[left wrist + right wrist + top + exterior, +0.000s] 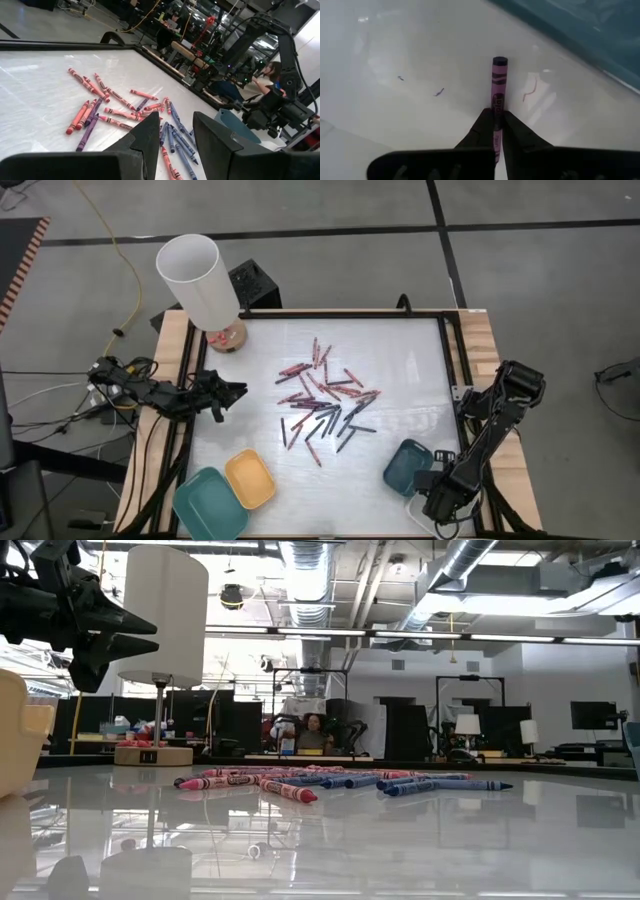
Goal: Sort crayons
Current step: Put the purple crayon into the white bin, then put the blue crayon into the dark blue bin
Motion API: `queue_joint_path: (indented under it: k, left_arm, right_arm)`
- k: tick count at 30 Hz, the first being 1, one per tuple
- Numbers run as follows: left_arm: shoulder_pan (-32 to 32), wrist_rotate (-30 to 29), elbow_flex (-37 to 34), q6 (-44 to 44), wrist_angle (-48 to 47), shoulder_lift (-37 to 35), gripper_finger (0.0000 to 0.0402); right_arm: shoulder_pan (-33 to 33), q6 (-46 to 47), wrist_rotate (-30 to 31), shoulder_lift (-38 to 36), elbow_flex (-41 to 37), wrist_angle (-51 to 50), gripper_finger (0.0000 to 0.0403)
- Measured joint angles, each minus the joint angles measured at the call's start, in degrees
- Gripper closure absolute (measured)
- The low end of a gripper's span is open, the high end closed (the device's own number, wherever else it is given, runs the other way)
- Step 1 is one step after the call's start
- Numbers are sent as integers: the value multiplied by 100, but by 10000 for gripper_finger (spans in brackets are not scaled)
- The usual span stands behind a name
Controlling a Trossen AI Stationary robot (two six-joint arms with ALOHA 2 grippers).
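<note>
White tabletop [400, 370] carries a heap of crayons [325, 402] at its middle, ahead of the left gripper [238, 392], whose fingers stand apart with nothing between them. Right gripper [498, 131] is clamped on a purple crayon [498, 85] above a white tray [420, 65], beside the dark-blue tray [408, 464].

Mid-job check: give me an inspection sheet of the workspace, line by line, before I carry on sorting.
Surface: glossy white table, faint marks near the right gripper.
Job's things: crayons piled mid-table; one purple crayon in the right gripper.
Trays: teal tray, yellow tray, dark-blue tray, white tray on the near edge.
Clutter: lamp at the far left corner.
Grippers: left gripper open, empty, left of the pile; right gripper shut on the purple crayon over the white tray.
Cables: yellow cable on the floor.
Surroundings: seated person behind the table.
</note>
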Motion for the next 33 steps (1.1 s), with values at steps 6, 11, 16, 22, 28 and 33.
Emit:
queue_joint_path:
  k: [6, 11, 16, 22, 28, 33]
  left_arm:
    - [0, -1, 0, 3, -9, 0, 294]
    - [0, -2, 0, 112, -13, 0, 294]
    - [0, -4, 0, 131, -15, 0, 294]
    - [-2, -2, 0, 125, -17, 0, 294]
    - [-2, -3, 0, 111, -20, 0, 294]
    - [-1, -4, 0, 282, -22, 0, 294]
  right_arm:
    - [-9, 446, -9, -7, 82, -72, 360]
    - [-118, 498, -14, -7, 310, -103, 335]
    - [-295, 498, -183, -10, 610, -418, 330]
    - [-545, 366, -888, -16, 1139, -1009, 331]
    - [-786, -29, -963, -21, 1909, -1615, 332]
    - [-1191, -770, 141, -23, 2467, -1765, 332]
